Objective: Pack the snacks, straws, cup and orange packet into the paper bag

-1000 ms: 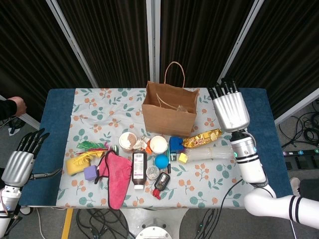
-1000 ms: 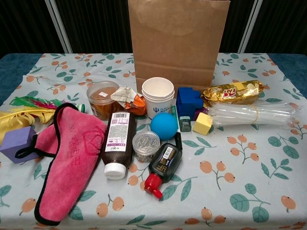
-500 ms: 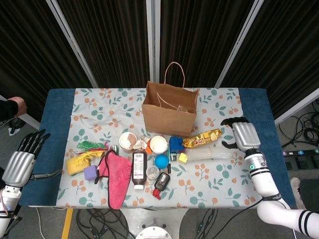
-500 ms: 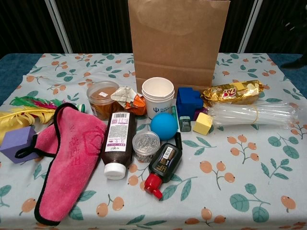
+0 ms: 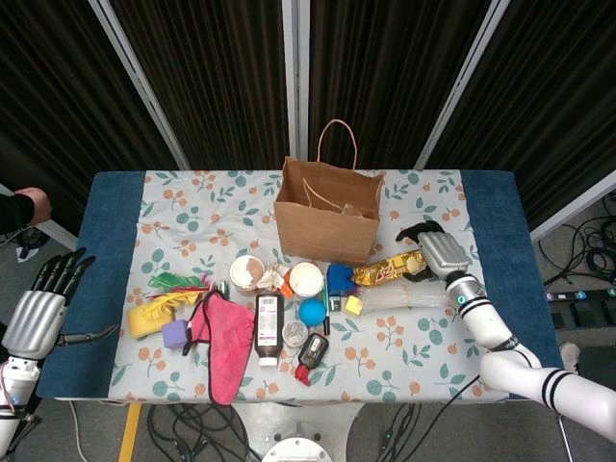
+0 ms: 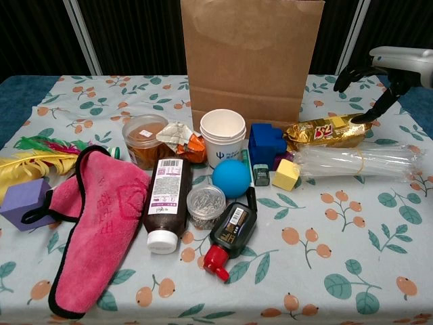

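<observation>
The brown paper bag (image 5: 327, 207) (image 6: 250, 61) stands open and upright at the back middle of the table. In front of it lie a white cup (image 5: 306, 279) (image 6: 223, 135), a crumpled orange packet (image 5: 279, 277) (image 6: 184, 141), a gold snack packet (image 5: 390, 268) (image 6: 328, 131) and a clear bundle of straws (image 5: 409, 298) (image 6: 358, 162). My right hand (image 5: 430, 252) (image 6: 389, 68) hovers over the right end of the gold packet, fingers spread and curved down, holding nothing. My left hand (image 5: 38, 308) hangs off the table's left side with its fingers straight and apart.
A pink cloth (image 6: 95, 223), brown bottle (image 6: 166, 203), blue ball (image 6: 231, 177), blue block (image 6: 266, 144), yellow cube (image 6: 285, 174), clip jar (image 6: 206, 204), small black bottle (image 6: 230, 233), brown tub (image 6: 143, 139), purple block (image 6: 24, 203) and feathers (image 6: 37, 156) crowd the front. A person's hand (image 5: 29, 204) shows at far left.
My right hand has dropped from high near the camera to table height and moved left, over the gold snack packet's right end. The left hand has hardly moved.
</observation>
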You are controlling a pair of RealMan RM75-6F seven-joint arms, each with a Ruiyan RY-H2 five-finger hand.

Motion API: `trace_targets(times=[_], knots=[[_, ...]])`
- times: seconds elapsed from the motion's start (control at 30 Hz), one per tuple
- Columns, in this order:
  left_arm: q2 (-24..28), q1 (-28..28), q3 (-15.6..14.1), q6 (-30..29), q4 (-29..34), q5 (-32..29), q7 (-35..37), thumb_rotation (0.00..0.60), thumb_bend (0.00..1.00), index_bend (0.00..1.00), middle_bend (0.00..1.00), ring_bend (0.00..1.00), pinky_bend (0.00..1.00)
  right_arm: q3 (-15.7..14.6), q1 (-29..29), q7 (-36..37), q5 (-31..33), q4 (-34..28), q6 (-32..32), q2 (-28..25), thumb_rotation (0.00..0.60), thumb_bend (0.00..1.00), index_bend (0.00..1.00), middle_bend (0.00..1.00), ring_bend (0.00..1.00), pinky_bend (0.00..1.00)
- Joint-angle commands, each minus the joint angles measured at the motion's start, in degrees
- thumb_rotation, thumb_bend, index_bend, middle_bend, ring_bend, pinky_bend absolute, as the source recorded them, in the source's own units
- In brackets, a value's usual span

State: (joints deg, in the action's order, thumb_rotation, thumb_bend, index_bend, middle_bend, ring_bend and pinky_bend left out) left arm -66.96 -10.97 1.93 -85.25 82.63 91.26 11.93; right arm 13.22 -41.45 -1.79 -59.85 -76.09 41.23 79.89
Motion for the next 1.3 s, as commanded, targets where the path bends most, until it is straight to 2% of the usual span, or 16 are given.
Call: trace_targets(times=[0.03, 0.67, 0.8, 0.9, 1.1, 1.3], knots=[[0.1, 0.0, 0.1, 0.1, 0.0, -0.1, 0.0, 0.225, 0.00, 0.06, 0.04, 0.03, 0.07, -0.6, -1.1, -1.9, 0.9, 1.3, -0.7, 1.2, 0.600, 0.07, 0.28, 0.22, 0.11, 0.06], [-0.5, -0.1, 0.3, 0.7, -1.9, -1.1, 1.6, 0.225, 0.00, 0.06, 0.04, 0.03, 0.07, -4.1, -5.1, -10.7, 6.8, 7.0, -3.4, 6.9, 0.600, 0.08, 0.28, 0.22, 0.11, 0.06], [-0.6, -0.1, 0.3, 0.9, -2.2, -1.3, 2.0, 0.225, 0.00, 0.06, 0.04, 0.03, 0.07, -4.2, -5.7, -12.4, 8.6, 9.3, -2.7, 9.0, 0.600, 0.12, 0.28, 0.24, 0.12, 0.06], [-0.4, 0.0, 0.0, 1.0, -2.3, -1.4, 2.3, 0.225, 0.00, 0.06, 0.04, 0.03, 0.07, -4.2, -6.0, -13.9, 10.2, 10.7, -1.8, 10.7, 0.600, 0.17, 0.33, 0.29, 0.17, 0.12], [-0.3, 0.2, 0.2, 0.9, -2.2, -1.7, 2.7, 0.220, 0.00, 0.06, 0.04, 0.03, 0.07, -3.9, -6.2, -15.2, 11.1, 11.2, -0.5, 11.8, 0.600, 0.25, 0.54, 0.45, 0.29, 0.25], [-0.2, 0.0, 0.3, 0.8, -1.5, -1.4, 2.6, 0.221, 0.00, 0.06, 0.04, 0.03, 0.07, -3.2, -4.7, -13.5, 7.6, 7.5, 3.3, 9.4, 0.600, 0.29, 0.61, 0.50, 0.35, 0.32]])
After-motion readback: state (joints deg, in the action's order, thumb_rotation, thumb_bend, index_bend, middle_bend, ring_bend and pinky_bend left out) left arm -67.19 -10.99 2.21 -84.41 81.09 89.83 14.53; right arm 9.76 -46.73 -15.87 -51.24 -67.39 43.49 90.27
